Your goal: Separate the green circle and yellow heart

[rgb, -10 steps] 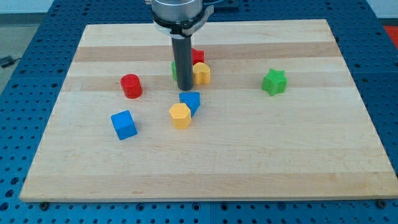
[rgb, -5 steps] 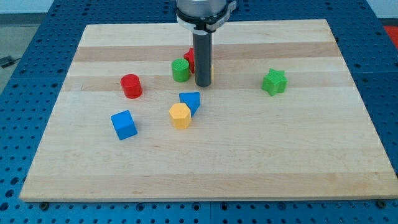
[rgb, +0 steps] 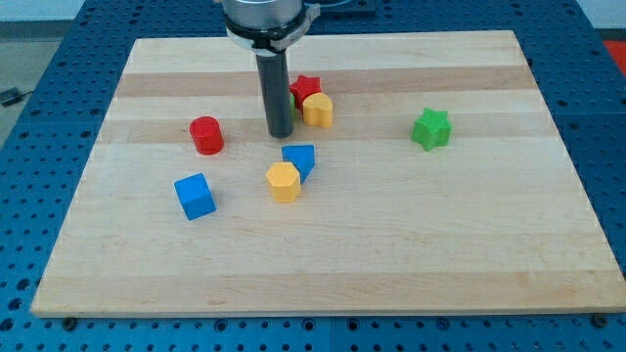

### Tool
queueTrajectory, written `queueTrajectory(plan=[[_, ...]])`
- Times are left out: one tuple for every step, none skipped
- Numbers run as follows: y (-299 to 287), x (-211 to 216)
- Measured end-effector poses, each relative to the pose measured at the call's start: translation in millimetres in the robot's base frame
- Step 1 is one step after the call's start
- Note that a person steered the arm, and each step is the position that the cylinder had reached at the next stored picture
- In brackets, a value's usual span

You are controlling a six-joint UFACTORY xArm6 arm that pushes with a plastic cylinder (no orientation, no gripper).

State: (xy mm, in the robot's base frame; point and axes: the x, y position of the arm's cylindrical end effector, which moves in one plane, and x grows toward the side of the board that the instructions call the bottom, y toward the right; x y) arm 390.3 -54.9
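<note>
Wooden board (rgb: pixel 411 254), carrying all blocks. Rod, no jaws: my tip (rgb: pixel 280 134) rests left of yellow heart (rgb: pixel 317 110), which touches red star (rgb: pixel 305 89). Green circle mostly hidden behind rod. Green star (rgb: pixel 431 129) well apart, right.

The green circle can barely be seen; it lies behind the rod (rgb: pixel 277 93), just above my tip (rgb: pixel 281 134). The rod also covers the left edge of the red star (rgb: pixel 306 88), up and right of my tip. The arm body (rgb: pixel 268 14) is cut off by the view's top.
</note>
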Motion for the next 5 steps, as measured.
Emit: queueTrajectory(plan=[[6.6,-0.1],[6.6,-7.2],[6.3,-9.1],[5.2,-9.1],[14.3,-9.0]])
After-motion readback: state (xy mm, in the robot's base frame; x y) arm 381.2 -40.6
